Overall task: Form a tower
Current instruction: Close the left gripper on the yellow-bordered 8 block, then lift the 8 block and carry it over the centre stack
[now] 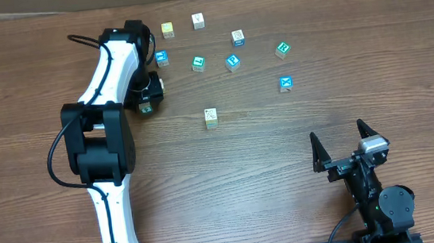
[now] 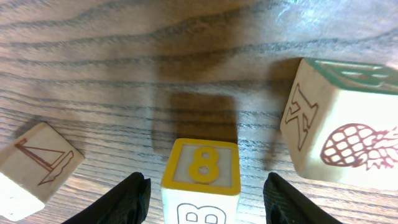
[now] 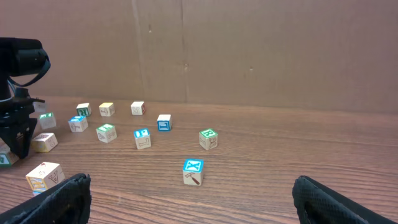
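A two-cube tower is standing. The other cubes are lying singly on the table (image 1: 232, 200), and the blue X cube (image 3: 193, 167) is sitting straight ahead of the wide-open, empty right tool (image 1: 338, 131). The left tool (image 2: 206, 186) is straddling the yellow 8 cube (image 2: 201, 163), open, with a gap showing on each side. It should probably be closing centred and square, then lifting straight. The pineapple cube (image 2: 345, 134) is crowding one finger's outer side, and the sailboat cube (image 2: 38, 163) is lying beyond the other.
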Motion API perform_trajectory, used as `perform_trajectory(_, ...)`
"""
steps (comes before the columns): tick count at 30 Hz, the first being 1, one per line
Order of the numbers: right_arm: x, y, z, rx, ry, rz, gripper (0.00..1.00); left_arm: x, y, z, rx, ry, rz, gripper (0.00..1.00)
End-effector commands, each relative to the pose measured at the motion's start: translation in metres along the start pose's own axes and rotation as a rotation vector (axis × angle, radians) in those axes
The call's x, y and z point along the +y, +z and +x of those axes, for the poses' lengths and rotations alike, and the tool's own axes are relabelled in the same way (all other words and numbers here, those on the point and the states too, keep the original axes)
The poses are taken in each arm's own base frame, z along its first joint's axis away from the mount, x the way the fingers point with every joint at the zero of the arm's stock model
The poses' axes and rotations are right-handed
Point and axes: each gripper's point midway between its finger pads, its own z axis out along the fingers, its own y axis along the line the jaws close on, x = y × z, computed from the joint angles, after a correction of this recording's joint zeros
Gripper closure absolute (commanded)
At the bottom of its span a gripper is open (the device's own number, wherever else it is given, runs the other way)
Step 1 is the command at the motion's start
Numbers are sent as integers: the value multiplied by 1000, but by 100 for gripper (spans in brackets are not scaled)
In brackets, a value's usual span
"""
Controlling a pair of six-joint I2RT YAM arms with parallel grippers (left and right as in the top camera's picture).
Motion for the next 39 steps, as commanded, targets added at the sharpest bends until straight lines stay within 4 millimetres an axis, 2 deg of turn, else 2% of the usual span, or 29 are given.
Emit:
perform_trajectory(1,1,0,2,-2,-2,-1,0,3,-22,-11,-63,10,11,44)
perform_trajectory(7,1,0,2,-2,-2,-1,0,5,-22,-8,-55,11,2,45)
perform_trajectory(12,1,0,2,-2,-2,-1,0,5,-22,-10,-61,10,4,59)
perform_trajectory(19,1,0,2,-2,-2,-1,0,4,-22,-13,-74,9,8,56)
perform_trajectory(22,1,0,2,-2,-2,-1,0,5,-22,-14,-81,8,1,66)
perform_trajectory(26,1,0,2,-2,-2,-1,0,8,-22,-16,-88,6,-18,67)
perform_trajectory(31,1,0,2,-2,-2,-1,0,8,-22,-15,-85,7,-18,78)
perform_trajectory(34,1,0,2,-2,-2,-1,0,6,-23,-14,-82,6,-9,80)
perform_trajectory(37,1,0,2,-2,-2,-1,0,7,-30,-13,-91,-2,-4,82)
perform_trajectory(39,1,0,2,-2,-2,-1,0,7,-43,-14,-114,-15,14,82)
